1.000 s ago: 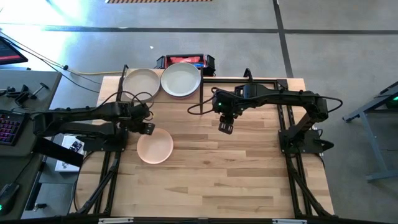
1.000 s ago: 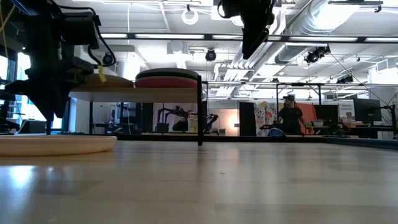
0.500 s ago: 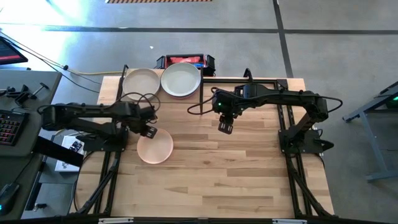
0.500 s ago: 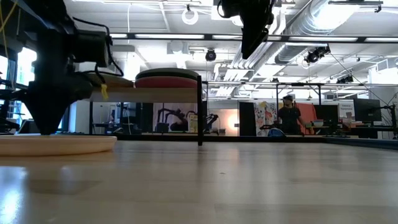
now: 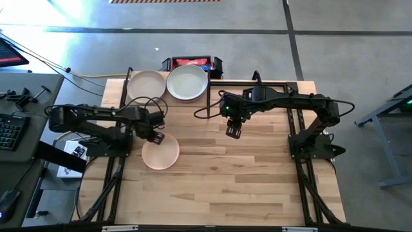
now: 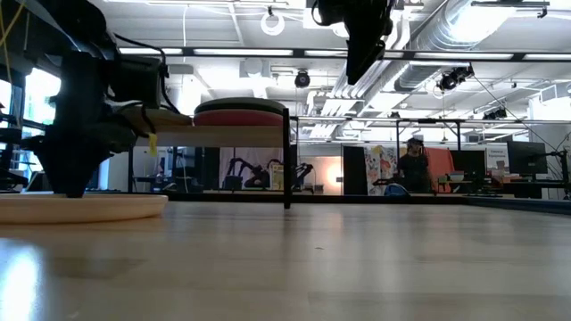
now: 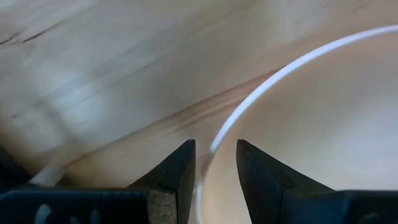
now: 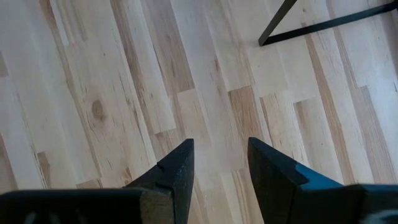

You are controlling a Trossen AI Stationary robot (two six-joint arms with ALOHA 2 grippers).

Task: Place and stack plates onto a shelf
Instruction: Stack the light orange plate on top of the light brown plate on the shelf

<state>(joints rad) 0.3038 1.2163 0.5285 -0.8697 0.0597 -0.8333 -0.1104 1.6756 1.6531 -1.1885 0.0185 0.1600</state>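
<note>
A peach plate lies flat on the tabletop, left of the middle; it also shows in the low view. My left gripper is open and low at the plate's far-left rim, one finger on either side of the rim. My right gripper is open and empty, high above the table's middle. Two plates show on the raised shelf at the far edge, a beige one and an off-white one. In the low view a dark plate over a red one shows there. My left gripper points down with one finger outside the peach plate's rim and the other inside it. I cannot tell whether they touch the rim. The plate lies flat on the table.
The shelf's dark upright stands at its right end. A black and red device sits behind the shelf. The near half of the striped tabletop is bare wood. A person shows far off in the room.
My left gripper has gone down and a little toward the table's right edge, onto the peach plate's far-left rim. The plate has stayed where it was.
</note>
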